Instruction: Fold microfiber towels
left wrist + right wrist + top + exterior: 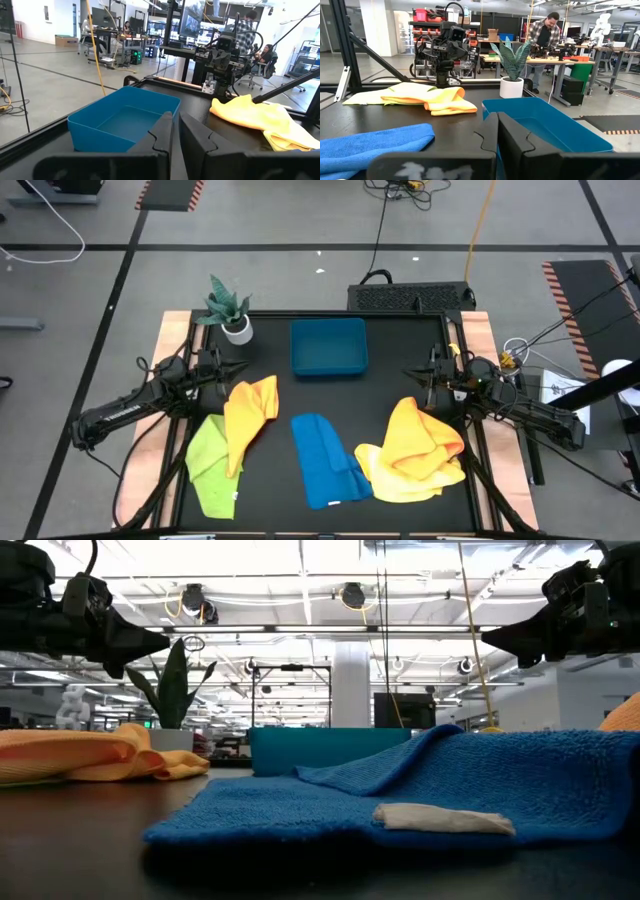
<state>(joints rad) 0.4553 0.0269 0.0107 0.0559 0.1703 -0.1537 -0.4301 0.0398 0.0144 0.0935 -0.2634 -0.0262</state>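
Observation:
Several microfiber towels lie loose on the black table. An orange towel [250, 412] overlaps a lime green one [208, 463] at the near left. A blue towel [324, 459] lies crumpled in the near middle, its white label [445, 819] showing. An orange and yellow heap [415, 448] lies at the near right. My left gripper [243, 367] hovers shut and level above the table's left side, beyond the orange towel. My right gripper [408, 375] hovers shut and level at the right, beyond the heap. Neither touches any cloth.
A rigid blue tray [329, 346] stands at the far middle between the two grippers. A potted plant [230, 312] stands at the far left corner. Bare black tabletop [330, 395] lies between the tray and the towels. People sit and stand at benches [542, 35] beyond the table.

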